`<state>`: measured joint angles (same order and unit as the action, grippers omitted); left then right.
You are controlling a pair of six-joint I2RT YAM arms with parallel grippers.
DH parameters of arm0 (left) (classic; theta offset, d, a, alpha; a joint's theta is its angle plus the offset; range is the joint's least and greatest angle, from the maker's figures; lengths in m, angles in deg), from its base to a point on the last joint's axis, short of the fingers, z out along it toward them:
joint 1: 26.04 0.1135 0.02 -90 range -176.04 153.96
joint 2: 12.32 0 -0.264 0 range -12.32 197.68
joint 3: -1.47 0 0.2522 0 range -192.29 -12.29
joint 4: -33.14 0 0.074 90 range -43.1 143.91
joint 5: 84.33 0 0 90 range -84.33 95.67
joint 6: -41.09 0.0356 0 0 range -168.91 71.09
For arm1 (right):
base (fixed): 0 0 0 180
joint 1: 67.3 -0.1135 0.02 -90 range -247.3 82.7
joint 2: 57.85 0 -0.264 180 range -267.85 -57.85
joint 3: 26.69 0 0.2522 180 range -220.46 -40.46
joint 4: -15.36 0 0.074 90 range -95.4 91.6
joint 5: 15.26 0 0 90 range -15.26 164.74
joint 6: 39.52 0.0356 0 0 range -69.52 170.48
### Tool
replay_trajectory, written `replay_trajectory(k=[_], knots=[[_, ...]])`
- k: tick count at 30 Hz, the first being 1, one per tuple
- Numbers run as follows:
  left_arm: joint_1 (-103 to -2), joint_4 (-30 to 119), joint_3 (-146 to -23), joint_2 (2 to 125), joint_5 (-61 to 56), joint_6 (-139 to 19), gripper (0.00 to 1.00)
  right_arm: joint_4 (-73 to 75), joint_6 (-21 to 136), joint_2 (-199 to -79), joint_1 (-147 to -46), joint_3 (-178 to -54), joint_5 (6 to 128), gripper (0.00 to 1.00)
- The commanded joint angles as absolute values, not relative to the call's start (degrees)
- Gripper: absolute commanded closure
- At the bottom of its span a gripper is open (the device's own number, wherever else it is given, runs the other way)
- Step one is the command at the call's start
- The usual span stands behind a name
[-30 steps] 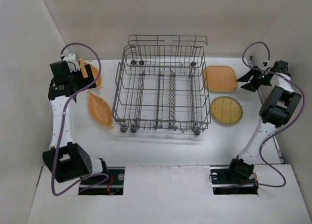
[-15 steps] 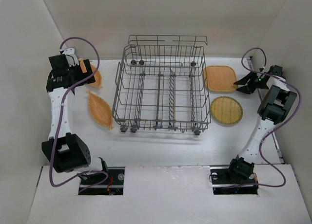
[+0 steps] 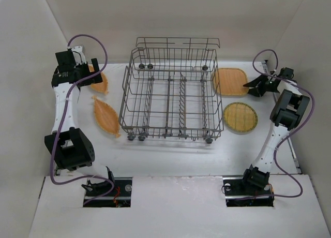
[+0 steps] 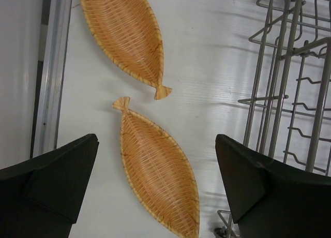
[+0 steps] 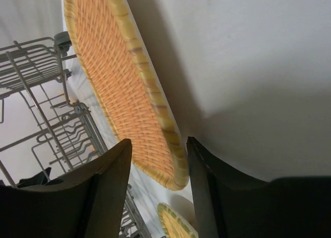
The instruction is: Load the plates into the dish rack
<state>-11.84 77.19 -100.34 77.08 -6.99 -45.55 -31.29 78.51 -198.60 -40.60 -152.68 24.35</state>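
The grey wire dish rack (image 3: 173, 93) stands mid-table with nothing in it. Two leaf-shaped plates lie flat to its left, the far one (image 3: 99, 84) and the near one (image 3: 106, 117). My left gripper (image 3: 92, 71) hangs open above them; in the left wrist view its jaws (image 4: 156, 139) frame the near leaf plate (image 4: 158, 176), with the far one (image 4: 124, 31) beyond. The rounded-rectangular plate (image 3: 231, 82) and the round plate (image 3: 240, 117) lie right of the rack. My right gripper (image 3: 257, 86) is closing at the rectangular plate's right edge; its rim (image 5: 170, 139) sits between the fingers.
The rack's wires (image 4: 289, 83) run close to my left gripper's right finger. A white side wall (image 5: 248, 67) is right beside my right gripper. The rack (image 5: 46, 93) and the round plate (image 5: 173, 222) show past the right fingers.
My left gripper has swung back, over the leaf plates. My right gripper has moved left to the rectangular plate's edge. That plate has shifted slightly left; the others have not moved.
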Motion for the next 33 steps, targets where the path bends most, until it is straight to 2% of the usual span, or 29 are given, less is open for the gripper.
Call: replay_trajectory(k=[1,3,8,16,33], knots=[[-11.93,77.14,-103.69,77.41,-7.25,-44.69,0.00,-27.32,81.33,-199.09,-42.90,-155.07,21.40,0.52],[-11.67,77.31,-104.13,77.94,-7.34,-44.60,0.00,-27.06,81.77,-198.92,-43.43,-154.89,21.57,0.70],[-12.01,76.79,-103.35,78.20,-7.25,-44.60,0.00,-27.14,80.98,-197.86,-43.61,-153.58,22.53,1.00],[-12.98,76.18,-100.36,76.54,-7.77,-44.95,0.00,-27.06,77.03,-188.91,-43.61,-148.57,26.31,1.00],[-14.83,69.50,-86.48,67.84,-10.76,-48.38,0.00,-23.19,62.36,-152.52,-41.32,-124.23,41.07,1.00]])
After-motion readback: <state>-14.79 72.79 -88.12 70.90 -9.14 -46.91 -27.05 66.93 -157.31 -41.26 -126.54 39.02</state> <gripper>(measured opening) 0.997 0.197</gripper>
